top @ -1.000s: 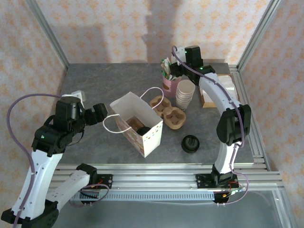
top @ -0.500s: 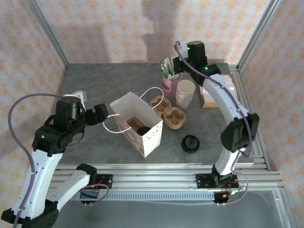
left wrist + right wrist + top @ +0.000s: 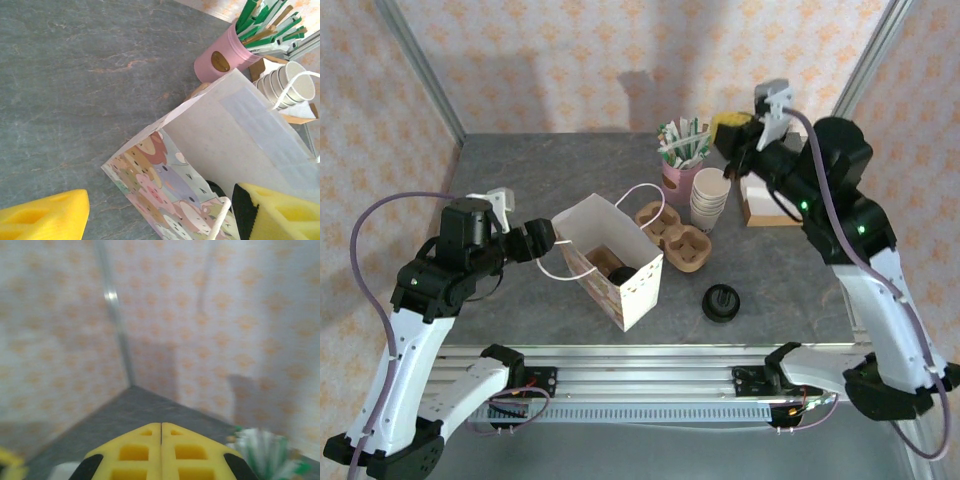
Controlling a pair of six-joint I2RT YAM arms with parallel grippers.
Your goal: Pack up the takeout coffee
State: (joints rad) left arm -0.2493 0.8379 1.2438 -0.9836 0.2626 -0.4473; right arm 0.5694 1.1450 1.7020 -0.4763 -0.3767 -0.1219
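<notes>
Grey bench is seen from above, bearing a paper bag in which the coffee cup sits under its black lid. On the left wrist, the left gripper is spread astride the bag's wall. On the right wrist, the right gripper is pressed together.

Lit bright and even from the table's near edge. Threw soft grey shadows on back wall. Read crisp in top and left wrist views. Smeared in right wrist view, save for sharp right gripper.
</notes>
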